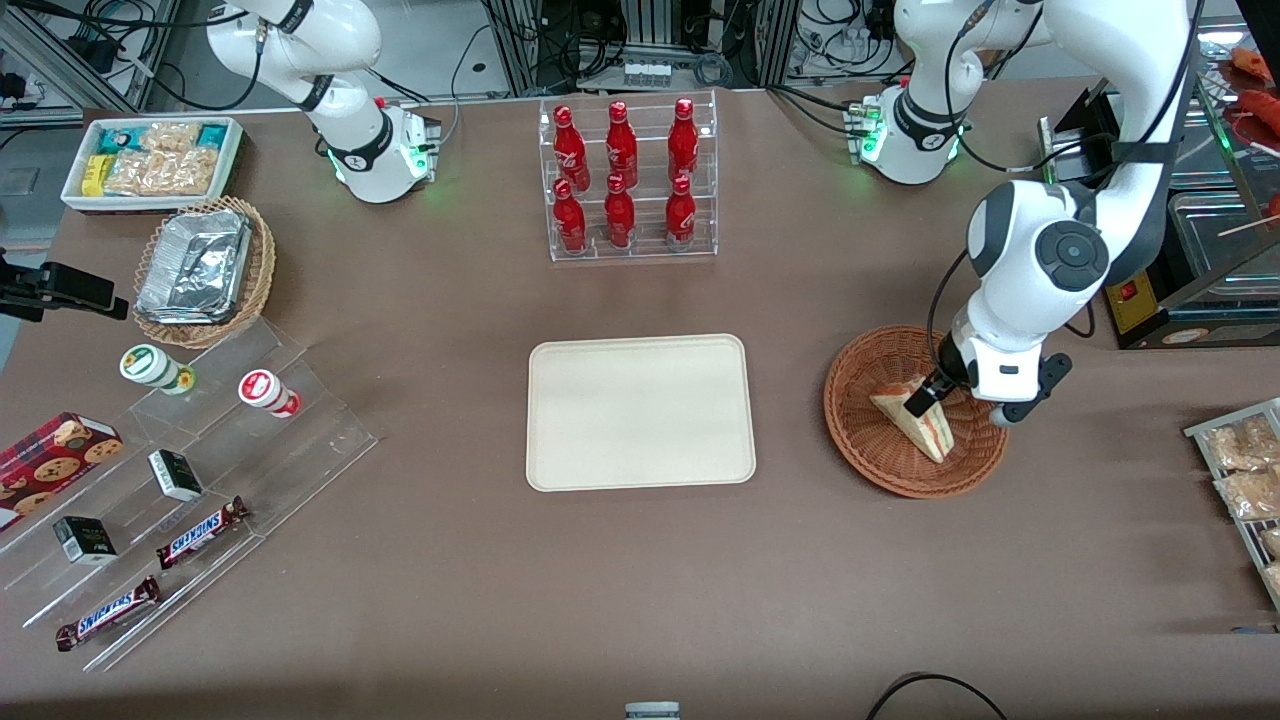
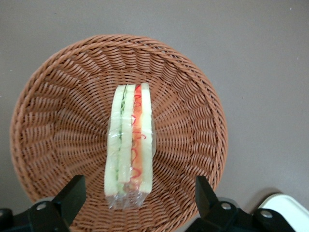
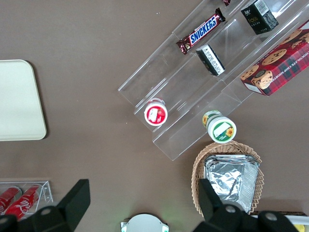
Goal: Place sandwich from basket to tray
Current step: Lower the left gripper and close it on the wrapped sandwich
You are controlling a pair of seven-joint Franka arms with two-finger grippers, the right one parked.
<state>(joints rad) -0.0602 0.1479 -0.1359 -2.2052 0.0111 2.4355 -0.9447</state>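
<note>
Claw (image 1: 925,393) is well above the basket (image 1: 858,420), fingers spread wide, one on each side of the sandwich (image 1: 915,420) with clear gaps both sides, nothing gripped yet. The sandwich sits in the middle of the basket (image 2: 58,116), standing on edge, filling stripes facing up, and looks wrapped in clear film (image 2: 129,145). The basket is at the working arm's end of the table (image 1: 640,600); the tray (image 1: 640,412) lies mid-table, bare, well apart from the basket. My read: this is the pre-grasp step. To do it well, drop straight down so the fingers (image 2: 67,198) land on the flat bread faces, not the filling edge, and stay centred on the wedge so it doesn't pivot. Close gently, since soft bread will squash and film may slip. Stop short of the wicker floor. Lift straight up until clear of the basket rim before swinging toward the tray, otherwise the wedge could catch the rim and drag the basket.
</note>
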